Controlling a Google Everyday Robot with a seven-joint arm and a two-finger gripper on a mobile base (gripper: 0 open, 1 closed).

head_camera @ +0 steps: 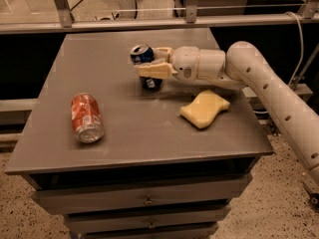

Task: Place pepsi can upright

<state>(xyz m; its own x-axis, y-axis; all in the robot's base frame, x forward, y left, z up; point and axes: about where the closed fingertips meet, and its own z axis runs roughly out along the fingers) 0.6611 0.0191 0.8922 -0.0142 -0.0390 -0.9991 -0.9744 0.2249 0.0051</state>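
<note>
The pepsi can [144,55], dark blue with a silver top, stands upright near the middle of the grey table [124,118], its base on or just above the surface. My gripper [149,63] reaches in from the right and is opening around the pepsi can, one cream finger [153,70] across its front and the other behind it. The white arm [259,83] runs off to the right edge.
A red-orange soda can [86,117] lies on its side at the table's front left. A yellow sponge [205,108] lies to the right, just below the arm. A metal rail [149,23] runs behind the table. Drawers [144,200] sit under the tabletop.
</note>
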